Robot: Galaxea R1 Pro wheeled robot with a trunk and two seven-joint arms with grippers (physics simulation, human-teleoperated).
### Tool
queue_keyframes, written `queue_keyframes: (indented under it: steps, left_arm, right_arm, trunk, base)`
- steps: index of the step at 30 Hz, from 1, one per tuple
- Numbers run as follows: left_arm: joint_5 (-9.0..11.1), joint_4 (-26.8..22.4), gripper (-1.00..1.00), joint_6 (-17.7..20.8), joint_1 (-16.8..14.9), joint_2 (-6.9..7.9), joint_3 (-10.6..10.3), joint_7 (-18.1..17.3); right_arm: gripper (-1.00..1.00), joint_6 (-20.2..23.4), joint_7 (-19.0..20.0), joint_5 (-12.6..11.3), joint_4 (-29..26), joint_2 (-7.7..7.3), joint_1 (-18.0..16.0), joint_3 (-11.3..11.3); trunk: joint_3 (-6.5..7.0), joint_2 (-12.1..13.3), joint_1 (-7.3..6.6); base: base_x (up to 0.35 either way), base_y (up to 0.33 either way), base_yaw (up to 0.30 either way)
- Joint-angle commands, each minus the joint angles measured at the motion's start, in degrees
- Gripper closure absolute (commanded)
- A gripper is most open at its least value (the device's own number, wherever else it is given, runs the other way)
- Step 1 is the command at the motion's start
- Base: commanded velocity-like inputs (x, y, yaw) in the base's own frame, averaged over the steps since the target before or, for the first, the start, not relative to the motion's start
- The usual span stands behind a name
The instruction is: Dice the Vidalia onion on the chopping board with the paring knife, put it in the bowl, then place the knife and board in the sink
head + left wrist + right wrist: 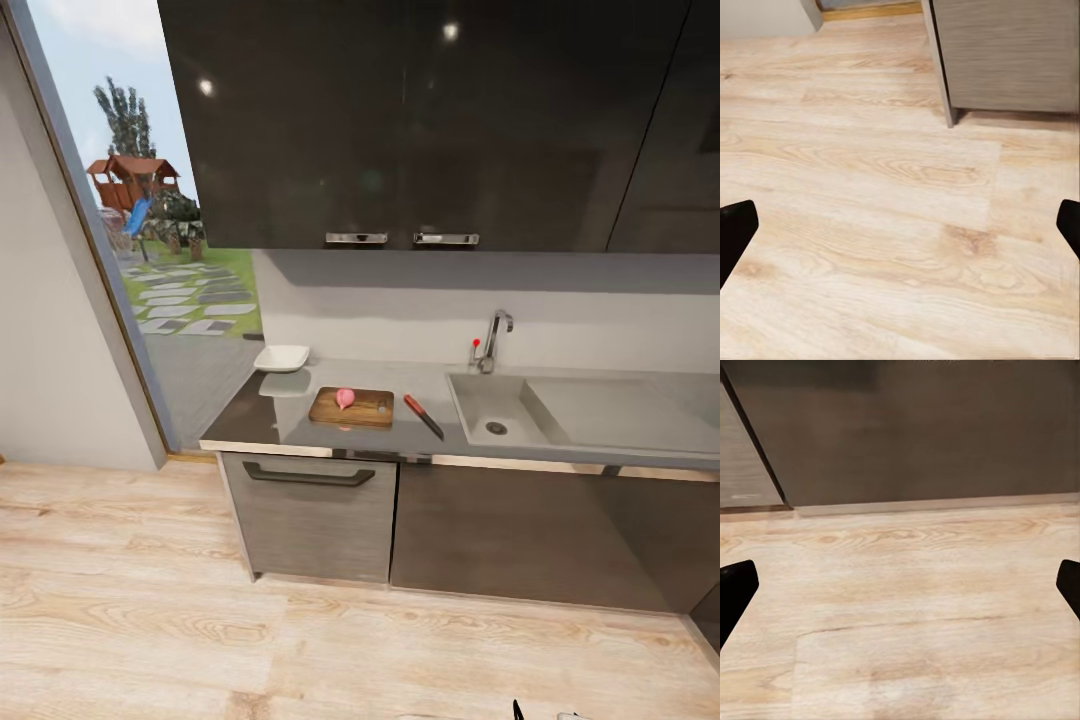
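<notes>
Head view, left to right along the countertop (300,425): the bowl (282,358) sits white and shallow at the far left end, near the window (150,190). Just right of it and nearer the front edge lies the chopping board (352,408), long side parallel to the counter edge. The Vidalia onion (345,398) rests whole on the board, slightly left of the board's centre. The paring knife (423,416) lies flat on the counter just right of the board, not touching it, red handle toward the back wall, dark blade pointing toward the front edge. Right of the knife is the sink (520,425), with its round drain hole visible and a drainboard running off to the right. The tap (494,340) stands behind the basin's back left corner, a red knob beside it.

Dark upper cabinets (420,120) with 2 chrome handles hang above. Below the counter, a lighter grey cabinet front (310,520) sits under the board. Pale wood floor (300,640) lies in the foreground, well apart from the counter.

Left wrist view: left gripper (900,229) spread wide, 2 dark fingertips (735,229) at opposite picture edges, nothing between them, floor planks and a grey cabinet corner beyond.

Right wrist view: right gripper (900,585) likewise spread wide and empty, over floor, facing a dark cabinet front and plinth.
</notes>
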Motion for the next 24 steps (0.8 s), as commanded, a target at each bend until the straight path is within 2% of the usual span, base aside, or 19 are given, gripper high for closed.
queue_keyframes:
  steps: [1, 8, 10, 11, 12, 13, 14, 15, 16, 17, 18, 19, 22, 24]
  left_arm:
    - [0.3, 0.3, -1.00, -0.2, -0.1, -0.04, -0.5, -0.5]
    - [0.4, 0.4, -1.00, 1.2, -0.1, -0.05, -0.5, -1.8]
    - [0.4, 0.5, -1.00, 8.7, -0.1, 0.16, -0.5, -2.0]
    - [0.5, 0.5, -1.00, 11.1, -0.1, 0.37, -0.4, -2.2]
    - [0.5, 0.5, -1.00, 16.6, -0.1, 1.15, -0.4, -3.3]
    - [0.5, 0.5, -1.00, 19.5, -0.1, 1.62, -0.4, -4.3]
    - [0.6, 0.5, -1.00, 25.5, 0.0, 2.60, -0.3, -7.5]
    - [0.7, 0.6, -1.00, 31.2, 0.1, 3.70, -0.3, -12.3]
    - [0.7, 0.6, -1.00, 33.7, 0.3, 4.29, -0.3, -15.0]
    - [0.7, 0.6, -1.00, 38.0, 0.9, 5.55, -0.3, -20.4]
    - [0.8, 0.6, -1.00, 39.6, 1.4, 6.14, -0.3, -22.9]
    - [0.8, 0.6, -1.00, 43.9, 3.9, 7.94, -0.3, -30.2]
    - [0.8, 0.6, -1.00, 45.2, 5.7, 8.42, -0.3, -32.3]
    - [0.9, 0.6, -1.00, 45.7, 6.7, 8.16, -0.3, -33.0]
  right_arm:
    - [-1.00, -0.2, -0.2, -0.4, 0.0, -0.04, -0.1, 0.5]
    - [-1.00, -0.2, -0.2, -0.4, 0.0, -0.04, -0.1, 0.5]
    - [-1.00, -0.2, -0.3, -0.4, 0.0, -0.04, -0.1, 0.5]
    - [-1.00, -0.2, -0.3, -0.4, 0.0, -0.04, -0.1, 0.5]
    - [-1.00, -0.1, -0.3, -0.4, 0.0, -0.04, -0.1, 0.5]
    - [-1.00, -0.1, -0.3, -0.4, 0.0, -0.04, -0.1, 0.5]
    - [-1.00, -0.1, -0.3, -0.4, 0.0, -0.04, -0.1, 0.5]
    - [-1.00, 0.0, -0.3, -0.4, 0.0, -0.04, -0.1, 0.4]
    - [-1.00, 0.0, -0.3, -0.4, 0.0, -0.04, -0.1, 0.4]
    - [-1.00, 0.0, -0.3, -0.4, 0.0, -0.04, -0.1, 0.4]
    - [-1.00, 0.0, -0.3, -0.4, 0.0, -0.06, -0.1, 0.4]
    - [-1.00, 0.0, -0.4, -0.4, 0.0, -0.09, -0.1, 0.5]
    - [-1.00, 0.1, -0.4, -0.4, 0.0, -0.06, -0.1, 0.5]
    - [-1.00, 0.1, -0.4, -0.4, 0.0, -0.05, -0.1, 0.5]
  trunk:
    - [-0.13, -0.1, 0.04]
    - [-0.13, -0.1, 0.04]
    - [-0.13, -0.1, 0.04]
    - [-0.13, -0.1, 0.04]
    - [-0.13, -0.1, 0.04]
    - [-0.13, -0.1, 0.04]
    - [-0.13, -0.1, 0.04]
    - [-0.13, -0.1, 0.04]
    - [-0.13, -0.1, 0.04]
    - [-0.13, -0.1, 0.04]
    - [-0.13, -0.1, 0.04]
    - [-0.13, -0.1, 0.04]
    - [-0.13, -0.1, 0.04]
    - [-0.13, -0.1, 0.04]
  base:
    - [0.000, 0.000, 0.000]
    - [0.000, 0.000, 0.000]
    - [0.000, 0.000, 0.000]
    - [0.000, 0.000, 0.000]
    - [0.000, 0.000, 0.000]
    - [0.000, 0.000, 0.000]
    - [0.000, 0.000, 0.000]
    - [0.000, 0.000, 0.000]
    - [0.000, 0.000, 0.000]
    - [0.000, 0.000, 0.000]
    - [0.000, 0.000, 0.000]
    - [0.000, 0.000, 0.000]
    - [0.000, 0.000, 0.000]
    - [0.000, 0.000, 0.000]
